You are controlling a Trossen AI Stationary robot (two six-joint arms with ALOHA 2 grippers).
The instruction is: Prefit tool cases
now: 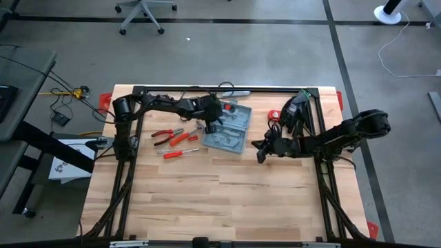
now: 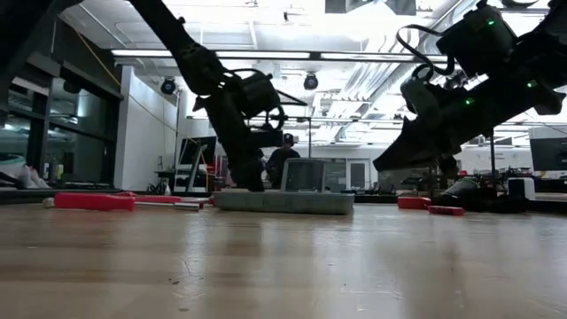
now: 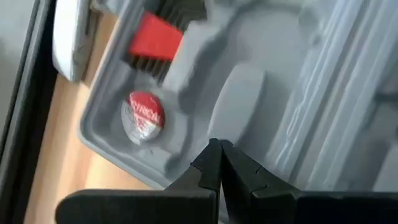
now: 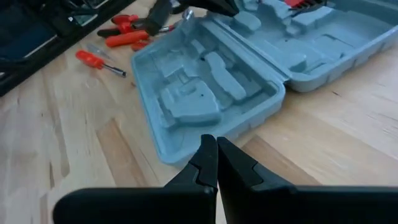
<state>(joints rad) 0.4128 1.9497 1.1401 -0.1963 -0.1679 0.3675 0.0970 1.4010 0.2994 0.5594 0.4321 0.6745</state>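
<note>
The blue-grey tool case (image 1: 231,131) lies open on the wooden table, both halves flat with the moulded insides up (image 4: 205,87). A red piece (image 3: 155,37) and a round red-labelled disc (image 3: 144,115) sit in its far half. Several red-handled tools (image 1: 172,138) lie on the table left of it. My left gripper (image 3: 217,148) is shut, slanting down into the case's left side (image 1: 209,127). My right gripper (image 4: 211,144) is shut and hangs above the table (image 2: 383,165), just right of the case's near corner (image 1: 260,155). My left gripper's shut fingertips (image 3: 208,155) stand right over the moulded inside of the case (image 3: 249,106), coming from above at a slant from the table's left. Whether they touch the plastic cannot be told.
Black frame rails (image 1: 324,138) run along the table's left, far and right sides. A small red object (image 1: 275,115) lies right of the case near the right arm. A slim grey bar (image 1: 231,91) lies at the far edge. Bare wood (image 1: 220,200) fills the near half.
</note>
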